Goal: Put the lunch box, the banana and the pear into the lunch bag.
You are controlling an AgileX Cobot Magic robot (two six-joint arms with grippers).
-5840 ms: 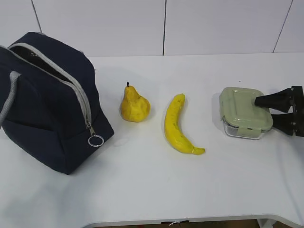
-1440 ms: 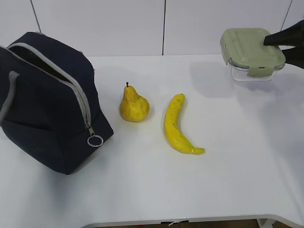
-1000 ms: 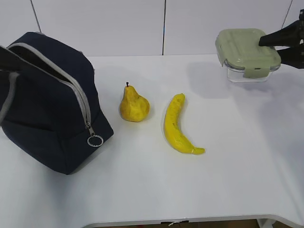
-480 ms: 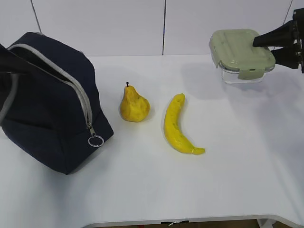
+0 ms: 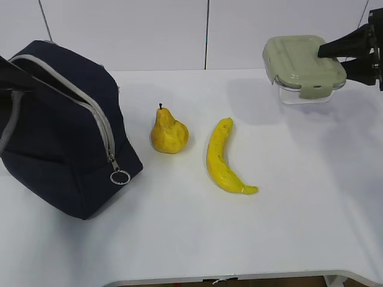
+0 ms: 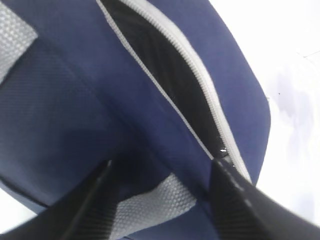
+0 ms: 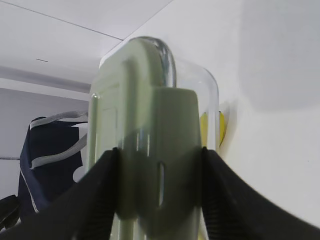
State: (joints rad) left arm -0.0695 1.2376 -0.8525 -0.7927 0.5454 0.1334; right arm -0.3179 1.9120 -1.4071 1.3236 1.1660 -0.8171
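White table fills most of the exterior frame; navy lunch bag sits at left, cut off by the left edge, zipper mostly undone, slot narrow, ring pull hanging at the low front corner. Lunch box, sage lid on, is in the air at upper right, clamped by the right gripper, one finger on the lid, the other under the glass base, grip at the right end of the box only. Banana lies centre frame, pear upright just left of it, both well apart from the bag and untouched. Left gripper is right over the bag near the webbing handle, fingers apart and straddling fabric by the zipper edge, can't tell if they're pinching anything. Risks, my read: bag mouth looks too narrow for the box, so it may catch on the zipper edge or push the soft bag over unless the left arm spreads it; end-only grip could let the box tilt or slip; a low carry could clip pear or banana. Hidden: bag interior is just dark, left gripper barely visible in the exterior view at the left edge, box contents unclear, right arm cut off at the right edge
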